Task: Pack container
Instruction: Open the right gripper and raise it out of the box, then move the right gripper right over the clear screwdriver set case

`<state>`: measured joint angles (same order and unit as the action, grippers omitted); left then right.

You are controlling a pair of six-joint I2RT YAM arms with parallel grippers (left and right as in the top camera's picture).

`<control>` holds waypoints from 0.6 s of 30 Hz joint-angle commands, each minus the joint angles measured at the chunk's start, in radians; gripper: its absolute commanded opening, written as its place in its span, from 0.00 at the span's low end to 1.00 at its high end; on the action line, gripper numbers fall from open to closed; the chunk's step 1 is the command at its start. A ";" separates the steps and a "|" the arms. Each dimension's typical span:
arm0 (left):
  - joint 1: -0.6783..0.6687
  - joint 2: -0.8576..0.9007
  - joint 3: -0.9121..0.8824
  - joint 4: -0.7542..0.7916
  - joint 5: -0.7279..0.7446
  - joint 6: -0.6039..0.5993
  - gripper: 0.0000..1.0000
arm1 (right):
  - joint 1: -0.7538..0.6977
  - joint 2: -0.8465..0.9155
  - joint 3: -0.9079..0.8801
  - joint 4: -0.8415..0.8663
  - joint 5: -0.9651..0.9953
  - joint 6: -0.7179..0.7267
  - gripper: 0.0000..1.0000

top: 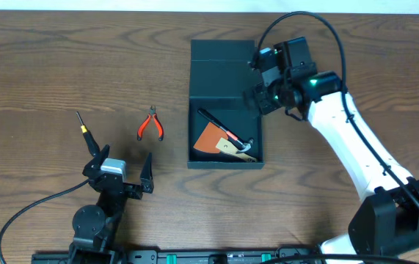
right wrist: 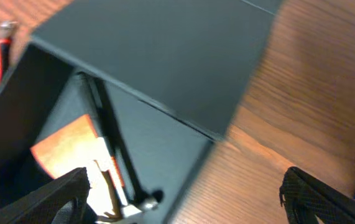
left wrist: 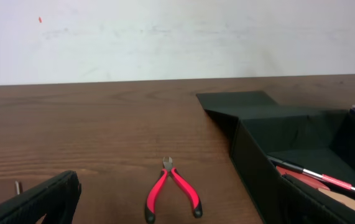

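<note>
"Where's the container, from where you stand?"

"Right beneath the right gripper [top: 263,92]. Its jaws are spread wide, with nothing in them, over the box wall nearest that arm. The container [top: 226,164] lies open on the table [top: 48,59], its lid flap folded back flat beyond the hand."

"How would it handle?"

"Stiff and light, I'd guess. It's matte dark-green cardboard, squarish, with crisp folded edges. It doesn't look slippery, though a thin wall might dent under a hard pinch. I'd take the flap by its free edge to close it."

"What's inside?"

"A hammer [top: 242,147] with a shiny head, a flat orange piece [top: 210,138] and a flat beige piece."

"And the other hand?"

"The left gripper [top: 123,163] is also wide open and empty, held up above the table. Red-handled pliers [top: 150,126] lie just ahead of it, and a thin screwdriver [top: 84,132] is ahead to its left."
</note>
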<state>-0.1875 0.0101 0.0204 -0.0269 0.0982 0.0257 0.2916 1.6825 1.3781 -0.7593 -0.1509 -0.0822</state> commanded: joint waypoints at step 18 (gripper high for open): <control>-0.006 -0.006 -0.016 -0.036 0.022 -0.005 0.99 | -0.325 0.005 0.021 -0.105 0.158 0.104 0.99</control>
<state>-0.1871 0.0101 0.0204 -0.0269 0.0982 0.0257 0.0181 1.6825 1.3792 -0.8528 -0.0475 -0.0063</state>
